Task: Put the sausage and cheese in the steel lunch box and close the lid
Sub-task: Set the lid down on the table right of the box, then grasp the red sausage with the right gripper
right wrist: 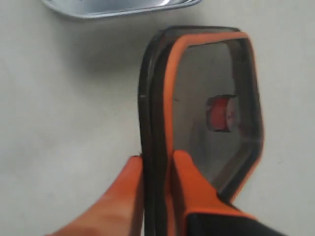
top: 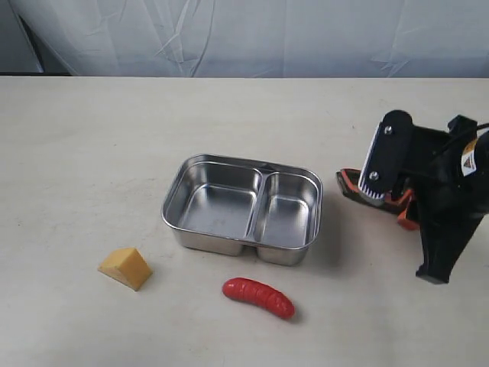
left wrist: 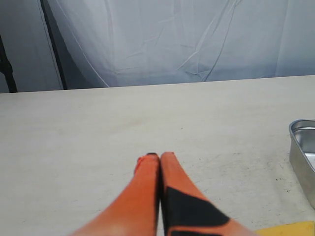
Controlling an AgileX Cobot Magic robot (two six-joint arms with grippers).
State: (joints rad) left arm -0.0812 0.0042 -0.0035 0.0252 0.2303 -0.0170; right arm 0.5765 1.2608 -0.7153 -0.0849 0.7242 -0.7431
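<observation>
The steel lunch box (top: 243, 205) sits open and empty mid-table, its larger compartment on the left. In front of it lies the red sausage (top: 258, 297), and the yellow cheese wedge (top: 126, 267) rests to the front left. The dark lid (top: 354, 183) is right of the box, tilted up. My right gripper (top: 395, 205) is shut on the lid's edge; the right wrist view shows the fingers (right wrist: 157, 160) pinching its rim, with the orange seal and valve (right wrist: 220, 113) facing the camera. My left gripper (left wrist: 160, 156) is shut on nothing, over bare table. It is out of the exterior view.
A white cloth backdrop (top: 244, 34) hangs behind the table's far edge. The left wrist view catches the box's corner (left wrist: 302, 147) and a sliver of cheese (left wrist: 290, 228). The right arm's black body (top: 443, 214) stands at the table's right side.
</observation>
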